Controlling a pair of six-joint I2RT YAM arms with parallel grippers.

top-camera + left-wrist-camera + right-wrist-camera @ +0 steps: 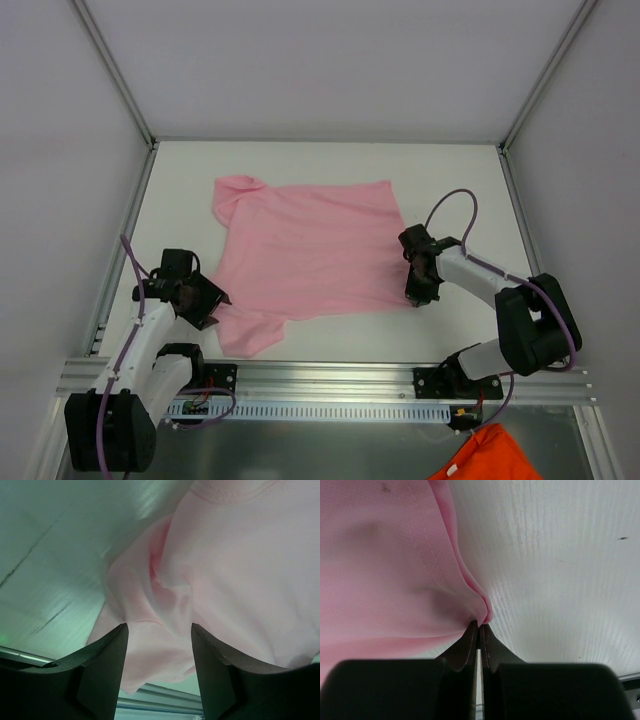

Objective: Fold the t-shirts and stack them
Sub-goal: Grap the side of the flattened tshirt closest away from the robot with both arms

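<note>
A light pink t-shirt (305, 255) lies spread on the white table (460, 180), with one sleeve bunched at the far left and another at the near left. My left gripper (207, 303) hovers at the near left sleeve. In the left wrist view its jaws (158, 626) stand open, with the rumpled sleeve of the t-shirt (150, 645) lying between the fingers and no grip on it. My right gripper (420, 293) sits at the shirt's near right corner. In the right wrist view it (480, 625) is shut on a pinched fold of the t-shirt's (380, 570) hem.
An orange cloth (490, 455) lies below the table's front rail (330, 378) at the bottom right. Grey walls and metal frame posts close in the table on three sides.
</note>
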